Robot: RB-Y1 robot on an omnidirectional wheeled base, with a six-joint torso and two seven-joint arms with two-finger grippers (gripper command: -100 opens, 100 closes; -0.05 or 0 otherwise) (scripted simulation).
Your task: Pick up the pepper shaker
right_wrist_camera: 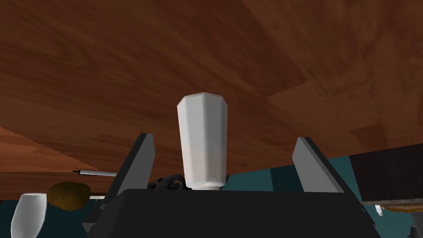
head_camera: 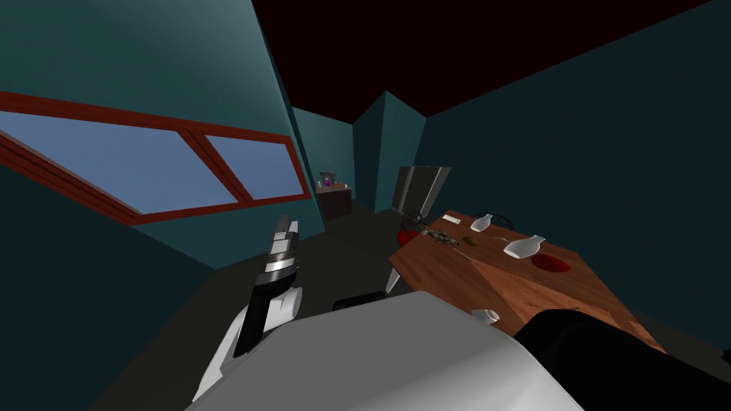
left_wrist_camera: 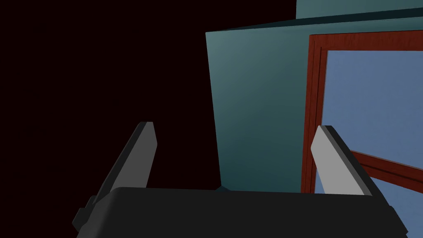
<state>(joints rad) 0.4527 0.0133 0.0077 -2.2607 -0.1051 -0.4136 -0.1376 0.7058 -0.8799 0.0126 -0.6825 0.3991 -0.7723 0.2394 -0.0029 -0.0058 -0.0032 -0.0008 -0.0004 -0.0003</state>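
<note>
The two light grey blade fingers of my right gripper stand wide apart. The white faceted pepper shaker is in the gap between them. It is nearer one blade than the other, with bare space on both sides, so neither blade touches it. Its length runs along the fingers. The broad end points away from the gripper's dark body and the narrow end is close against that body. Behind the shaker is the brown wooden table top. I cannot tell from this angle whether the shaker stands or lies on it.

Just past the nearer finger I see a small dark crumpled lump and a thin grey utensil handle. A brown rounded potato-like thing is there too, and farther out a white rounded cup.

From the head camera, the table runs off on my right side. It carries a white flared vase, a smaller white vase beyond it and a dark red round plate just beside the larger one.

My left gripper is raised on my left, well apart from the table. In its own wrist view its two blades are parted with nothing between them.
</note>
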